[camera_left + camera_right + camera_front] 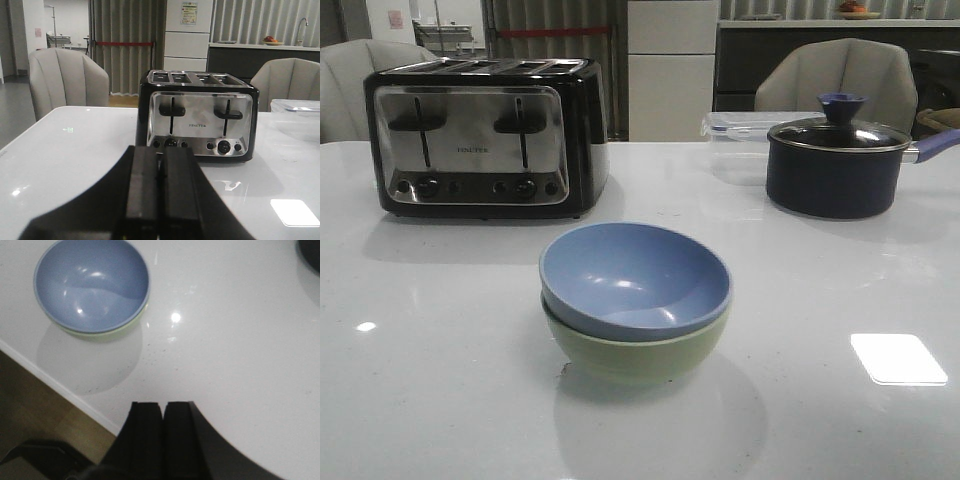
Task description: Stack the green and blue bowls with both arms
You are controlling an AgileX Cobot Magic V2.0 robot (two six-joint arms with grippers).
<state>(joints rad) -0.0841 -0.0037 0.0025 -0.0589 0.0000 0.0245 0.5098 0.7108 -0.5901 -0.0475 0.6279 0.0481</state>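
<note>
Nesting inside the green bowl [640,355], the blue bowl [635,280] is seen slightly tilted, its rim raised above the green rim on one side; the stack stands near the front middle of the white desk [440,380], and the task is judged complete or nearly so. The left tool [160,190] is held with its fingers pressed together and nothing between them, facing the toaster [485,135], apparently withdrawn to leave the stack undisturbed. The right tool [162,440] is likewise closed and empty, held well apart from the bowls above the desk edge. Two bowls are counted, one toaster, one dark lidded pot [838,165], and one clear container [745,125] behind it.
</note>
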